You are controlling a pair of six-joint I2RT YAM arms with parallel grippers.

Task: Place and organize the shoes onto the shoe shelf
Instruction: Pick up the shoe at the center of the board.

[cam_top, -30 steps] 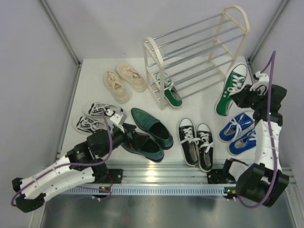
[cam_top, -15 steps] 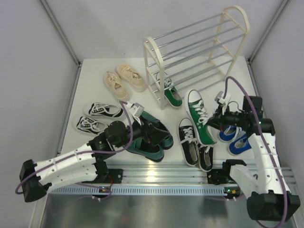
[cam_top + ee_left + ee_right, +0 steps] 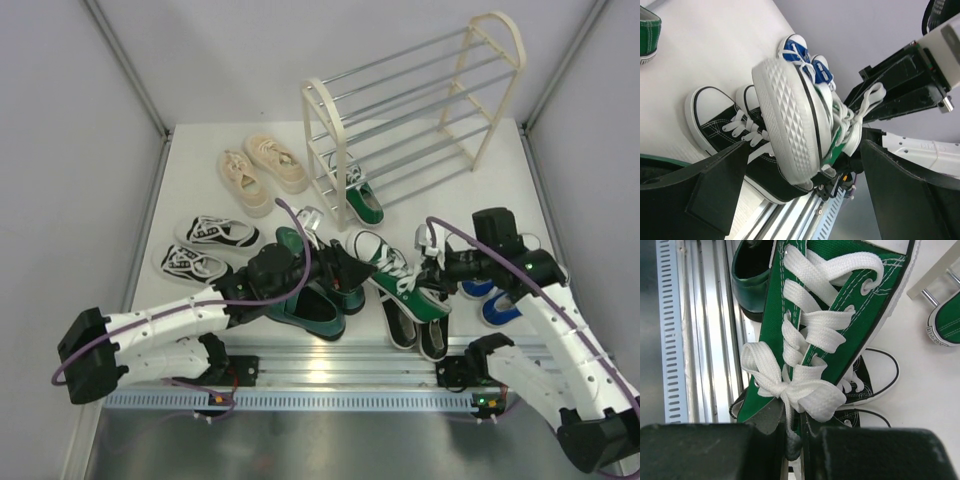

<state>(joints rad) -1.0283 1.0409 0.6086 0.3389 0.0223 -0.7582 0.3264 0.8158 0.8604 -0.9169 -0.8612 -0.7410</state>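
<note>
Green canvas with white laces: one green sneaker [image 3: 395, 280] hangs lifted above the black sneakers [image 3: 430, 338] and hides part of them. The right gripper [image 3: 432, 270] is pinched tight on its ankle end. The hold seems to be on the collar, but the lace bow covers it in the wrist view. The left gripper [image 3: 345, 265] is spread wide, a finger on either side of the white toe. A second green sneaker [image 3: 362, 203] sits on the bottom tier of the shoe shelf [image 3: 341, 180], half hidden behind the cream end frame. The right arm covers part of the blue sneakers [image 3: 497, 308].
</note>
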